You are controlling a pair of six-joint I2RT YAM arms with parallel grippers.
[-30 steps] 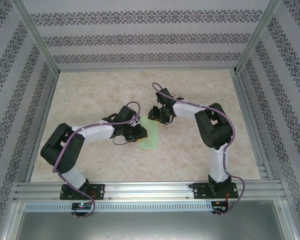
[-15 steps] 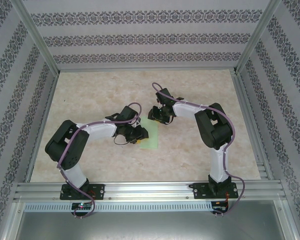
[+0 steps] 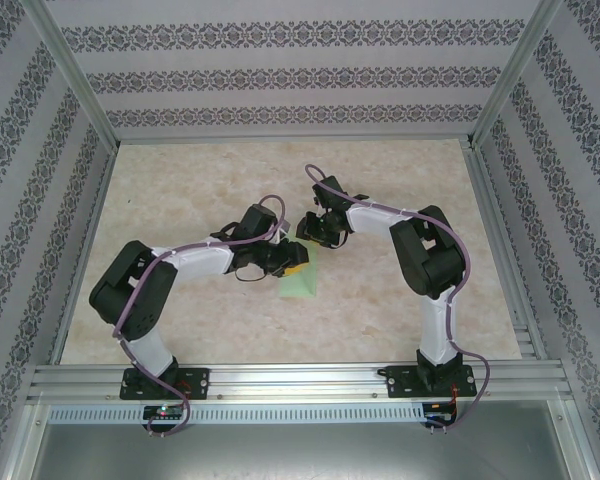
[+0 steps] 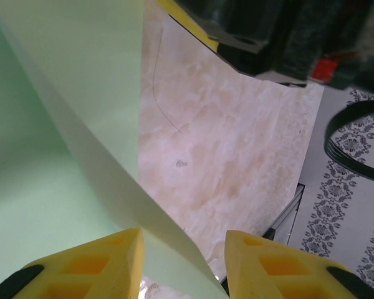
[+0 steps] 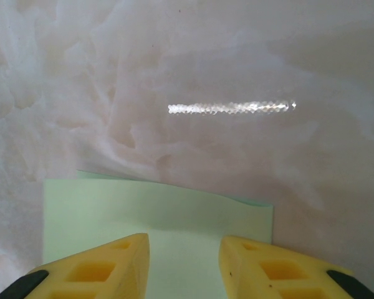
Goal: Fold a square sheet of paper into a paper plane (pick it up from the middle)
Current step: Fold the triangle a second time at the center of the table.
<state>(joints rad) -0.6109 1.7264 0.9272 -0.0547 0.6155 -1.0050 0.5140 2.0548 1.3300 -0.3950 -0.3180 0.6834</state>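
Evidently the left gripper (image 4: 182, 243), partly open, straddles a raised flap of paper (image 4: 50, 156); the right gripper (image 5: 184, 246), also parted, empty, perhaps presses it down.

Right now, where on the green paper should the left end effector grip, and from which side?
Probably the raised flap of the square sheet of paper, near its free edge, from the left: it stands off the table between the left end effector's open fingers; the rest lies flat.

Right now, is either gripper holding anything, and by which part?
Nothing looks clamped. The left gripper stands open around a raised flap of the mint-green paper sheet; the right gripper stands open above the sheet near one edge.
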